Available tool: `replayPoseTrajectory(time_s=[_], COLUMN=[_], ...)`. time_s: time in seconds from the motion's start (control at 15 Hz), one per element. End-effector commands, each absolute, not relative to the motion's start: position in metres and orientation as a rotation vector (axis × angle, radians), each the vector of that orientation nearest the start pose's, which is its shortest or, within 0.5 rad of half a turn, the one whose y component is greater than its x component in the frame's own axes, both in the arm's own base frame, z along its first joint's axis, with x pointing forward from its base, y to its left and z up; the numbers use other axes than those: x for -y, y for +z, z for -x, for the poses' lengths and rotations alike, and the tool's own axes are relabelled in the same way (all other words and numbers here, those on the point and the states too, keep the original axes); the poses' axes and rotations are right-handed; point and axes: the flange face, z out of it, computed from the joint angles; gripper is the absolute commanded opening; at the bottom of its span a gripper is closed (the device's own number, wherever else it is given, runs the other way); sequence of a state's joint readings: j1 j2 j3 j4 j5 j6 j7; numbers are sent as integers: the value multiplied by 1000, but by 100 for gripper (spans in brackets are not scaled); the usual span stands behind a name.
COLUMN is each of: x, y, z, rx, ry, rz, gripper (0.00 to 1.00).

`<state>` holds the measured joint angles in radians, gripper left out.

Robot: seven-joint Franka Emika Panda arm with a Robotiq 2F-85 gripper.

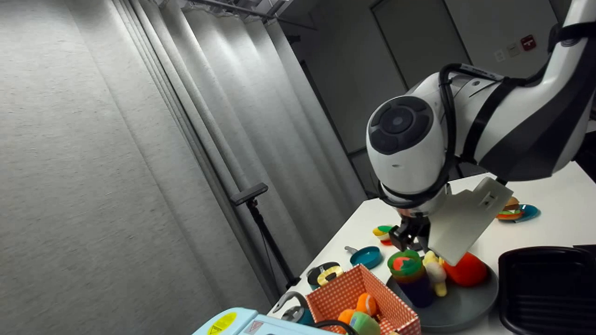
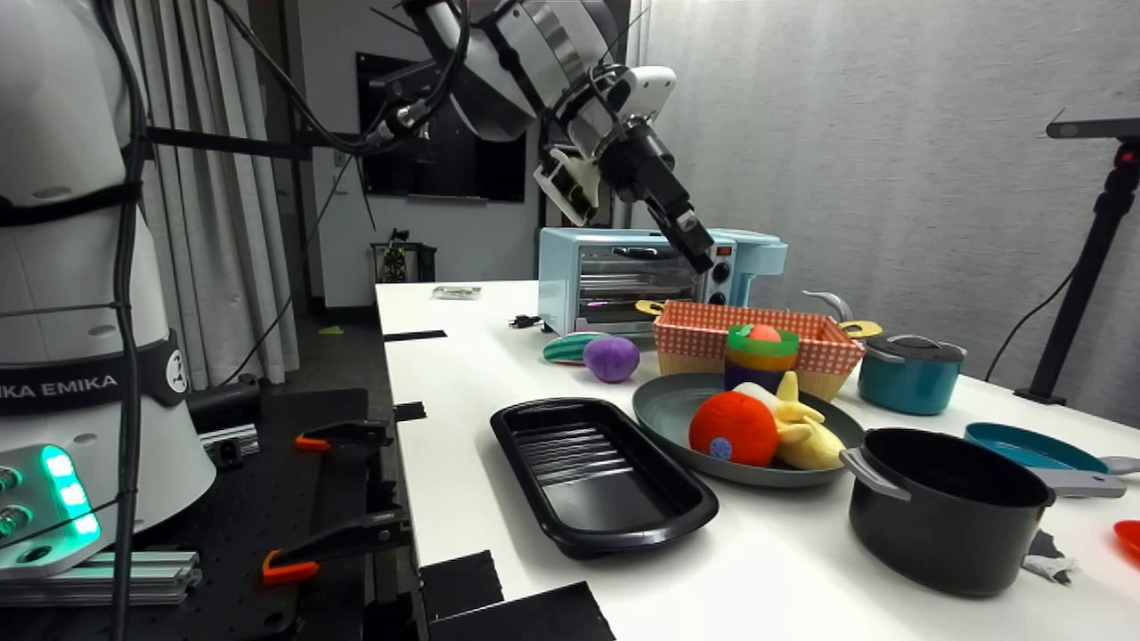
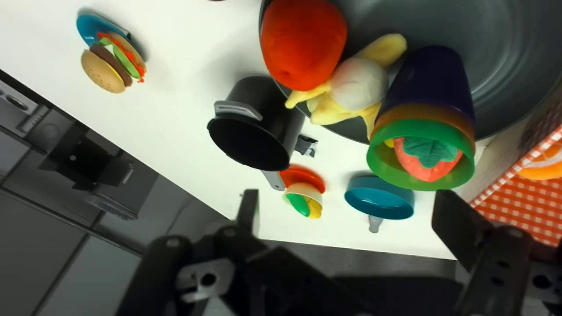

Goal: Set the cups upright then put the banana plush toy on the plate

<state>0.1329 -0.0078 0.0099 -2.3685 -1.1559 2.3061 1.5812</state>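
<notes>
The yellow banana plush toy (image 2: 795, 420), with a white middle, lies on a large round grey plate (image 2: 663, 409); in the wrist view it (image 3: 358, 83) touches the red round plush. Nested cups, purple, orange and green (image 2: 760, 361), stand upright on that grey plate beside it; a strawberry plush sits in the top green cup. A small red plate (image 3: 303, 173) lies farther off under a cream bowl; only its edge (image 2: 1129, 532) shows in an exterior view. My gripper (image 3: 347, 208) is open and empty, raised above the table; it also shows in both exterior views (image 1: 409, 235) (image 2: 699, 254).
A red plush (image 2: 733, 429) lies on the grey plate. A red-checked basket (image 2: 695, 325) stands behind the cups. A black tray (image 2: 579, 481), black pot (image 2: 948, 516), teal pan (image 2: 1033, 450) and blue oven (image 2: 623, 276) stand around. A burger toy (image 3: 103, 72) lies apart.
</notes>
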Motion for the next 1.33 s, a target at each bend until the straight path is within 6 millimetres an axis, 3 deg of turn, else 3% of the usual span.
replayPoseTrajectory(time_s=[0.0,0.8,1.27], x=[-52,-50,-43], y=[339,342,345], z=[-486,-484,-483], rx=[945,1510,1611], ry=[753,700,787], rz=[-2256,-1881,-1663], gripper=[100,100,100])
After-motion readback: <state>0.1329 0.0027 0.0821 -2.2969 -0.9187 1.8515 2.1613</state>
